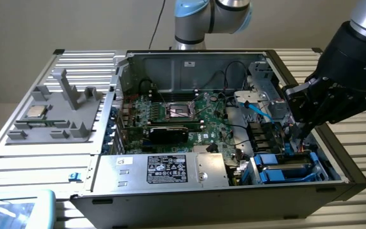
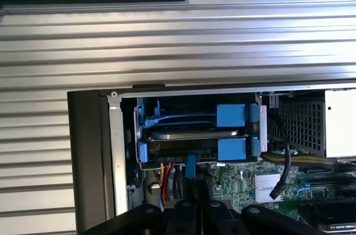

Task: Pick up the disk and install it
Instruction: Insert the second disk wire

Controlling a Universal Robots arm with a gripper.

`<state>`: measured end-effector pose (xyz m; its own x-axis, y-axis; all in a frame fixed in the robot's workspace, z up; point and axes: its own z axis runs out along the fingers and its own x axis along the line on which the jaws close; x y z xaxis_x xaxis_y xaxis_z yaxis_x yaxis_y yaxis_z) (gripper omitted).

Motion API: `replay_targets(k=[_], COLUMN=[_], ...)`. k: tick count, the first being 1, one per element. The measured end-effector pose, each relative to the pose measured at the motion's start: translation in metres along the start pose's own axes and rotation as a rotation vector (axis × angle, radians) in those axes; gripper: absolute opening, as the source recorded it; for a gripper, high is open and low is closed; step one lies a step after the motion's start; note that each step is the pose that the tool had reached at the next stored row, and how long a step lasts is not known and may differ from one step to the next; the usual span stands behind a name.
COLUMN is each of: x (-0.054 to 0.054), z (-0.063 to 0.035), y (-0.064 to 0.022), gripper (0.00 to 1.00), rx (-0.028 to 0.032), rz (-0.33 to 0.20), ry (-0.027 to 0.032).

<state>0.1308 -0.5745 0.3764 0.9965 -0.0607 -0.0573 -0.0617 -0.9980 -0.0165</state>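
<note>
At the exterior view's far left, a grey plastic fixture (image 1: 55, 112) sits on the slatted table (image 1: 36, 162), with a small square silver processor chip (image 1: 34, 111) lying flat on it. At the near left corner a pale blue-edged teach pendant pokes into view.

The middle is taken by an open computer case (image 1: 189, 71) lying on its side. Inside, the green motherboard (image 1: 196, 119) shows an empty processor socket (image 1: 179, 110) and a dark expansion card (image 1: 167, 133) just nearer. The silver power supply (image 1: 164, 169), with a black label, sits along the near wall.

Toward the exterior view's right, a light blue data cable (image 1: 257, 106) curves across the case interior. At the near right corner of the case is the drive bay, and the disk (image 1: 285, 167) sits in it, its grey body framed by the bright blue carrier. In the wrist view the disk (image 2: 194, 134) lies level in the bay between blue end tabs, stacked with another blue-framed drive unit (image 2: 194, 147) against it.

The gripper (image 1: 295, 138) hangs just above the far edge of that bay, its fingers drawn together into a narrow point and holding nothing. In the wrist view the gripper (image 2: 194, 190) stands close to a blue connector (image 2: 191, 165) at the bay's edge; whether it touches cannot be told
</note>
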Motion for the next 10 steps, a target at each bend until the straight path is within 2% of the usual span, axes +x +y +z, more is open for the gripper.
replay_targets(k=[10], x=[0.0001], z=[0.0000], y=[0.0000], gripper=[0.11], rx=[0.0001], rz=[0.000], ry=[0.0000])
